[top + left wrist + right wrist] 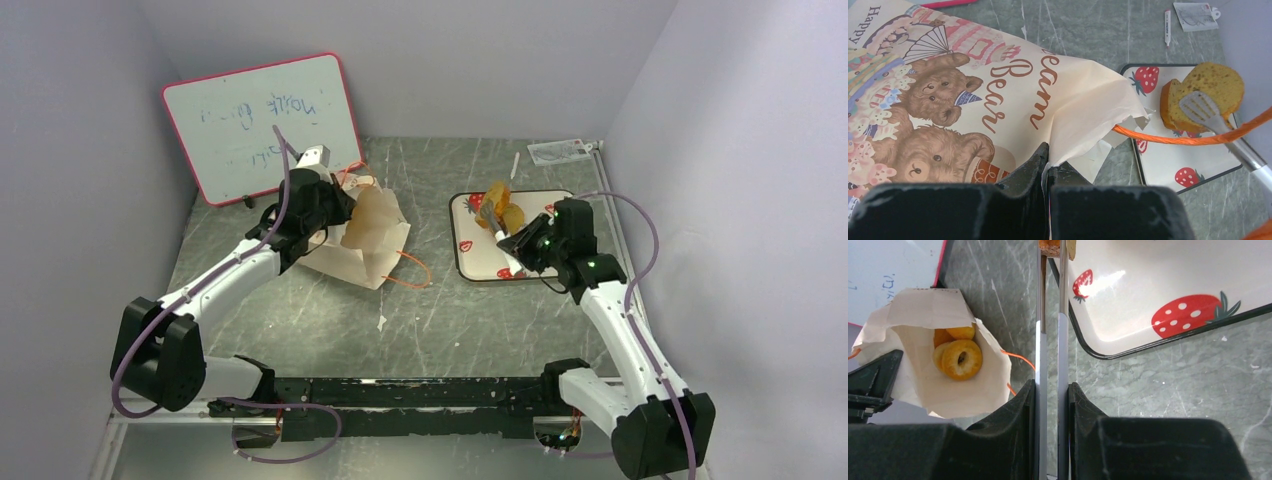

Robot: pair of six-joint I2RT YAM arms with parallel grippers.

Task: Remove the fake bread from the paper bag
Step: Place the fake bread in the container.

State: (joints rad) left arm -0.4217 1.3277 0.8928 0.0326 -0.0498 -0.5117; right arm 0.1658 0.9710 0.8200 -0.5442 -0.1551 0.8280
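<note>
The paper bag (372, 235) lies on its side at the left, mouth toward the right arm, with the bear print (948, 100) up. My left gripper (1048, 156) is shut on the bag's upper mouth edge. Inside the open bag (950, 390) lie orange-brown ring bagels (962, 359) and a small orange roll (962, 332). My right gripper (1050, 385) is shut on silver tongs (1063, 350). The tongs' tips pinch a brown speckled piece of fake bread (1213, 87) over the far-left corner of the strawberry tray (462, 250).
A pink-framed whiteboard (262, 125) leans on the back-left wall behind the bag. A white marker (514, 165) and a clear packet (560, 150) lie at the back right. The bag's orange cord handle (412, 275) trails onto the table between bag and tray.
</note>
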